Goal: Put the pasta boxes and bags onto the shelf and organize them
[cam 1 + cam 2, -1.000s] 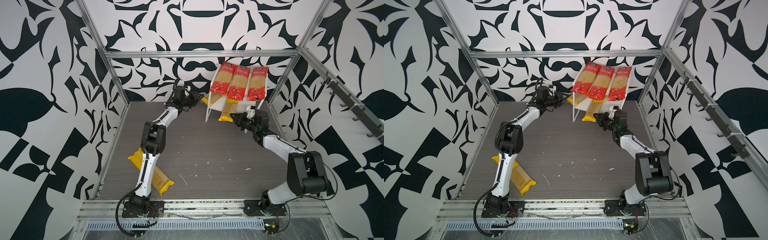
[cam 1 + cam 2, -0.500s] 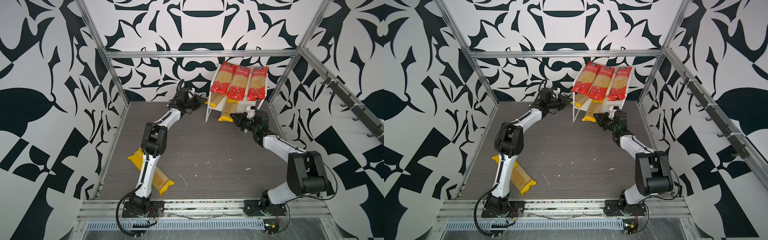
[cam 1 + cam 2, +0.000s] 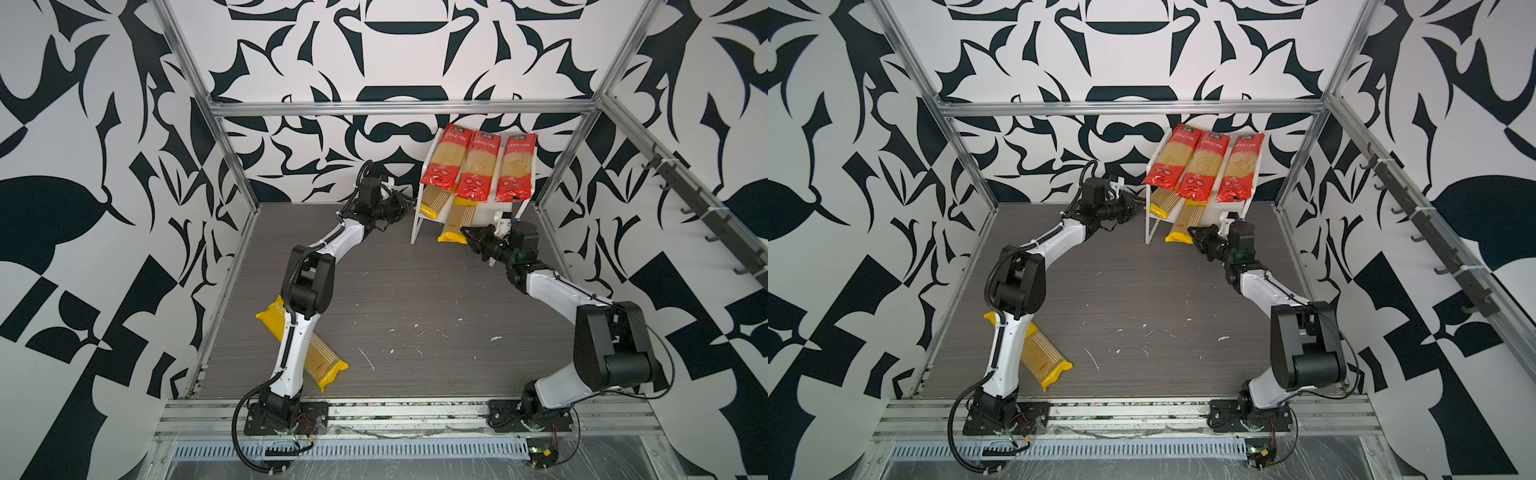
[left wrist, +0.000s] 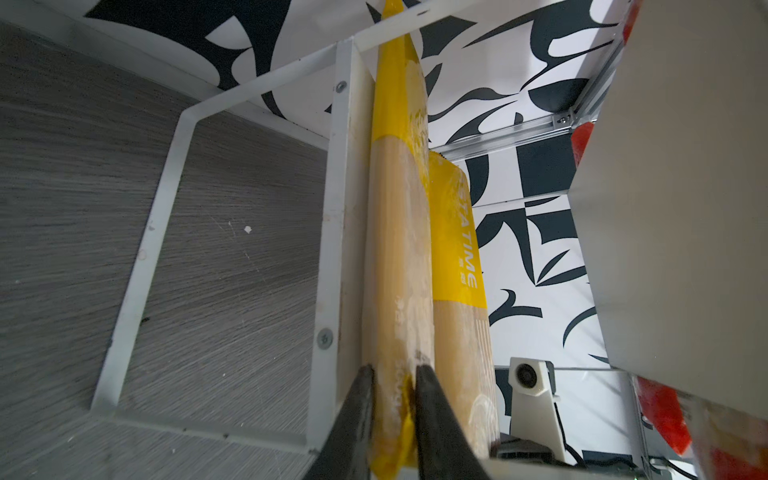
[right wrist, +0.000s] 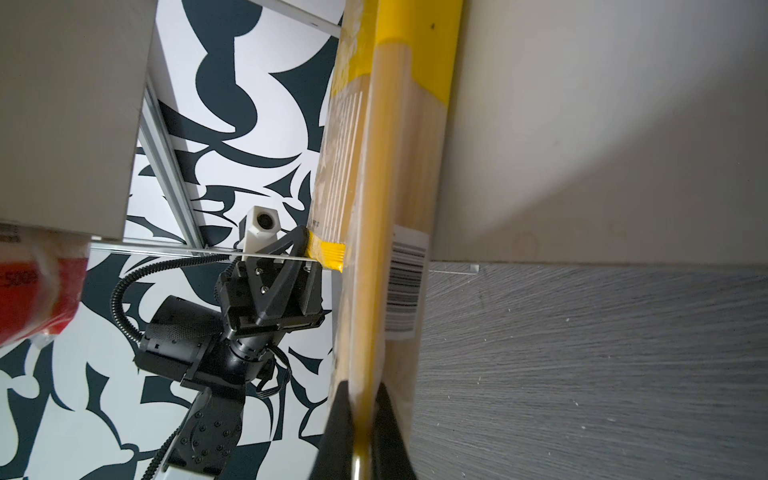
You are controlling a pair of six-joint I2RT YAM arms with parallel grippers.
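At 7 o'clock on the bench (image 3: 415, 299) a loose yellow-ended packet (image 3: 320, 361) lies flat, partly hidden by the left arm. Towards 12 o'clock the left claw (image 4: 395, 372) is clamped on the near end of the left lower-tier packet (image 4: 397, 249). At 1 o'clock stands the shelf (image 3: 417, 224), with three red-ended packets (image 3: 478, 166) across its top tier. The right claw (image 5: 362, 388) pinches the second lower-tier packet (image 5: 386, 166), whose near end sticks out past the shelf's front.

Mid-section of floor packet (image 3: 322, 359) hidden behind left arm (image 3: 291, 353). Far ends of left lower packet (image 3: 434, 201) and right lower packet (image 3: 459, 218) covered by red packets (image 3: 478, 166). Tips of left gripper (image 3: 409, 203) probably behind shelf (image 3: 417, 224) leg.
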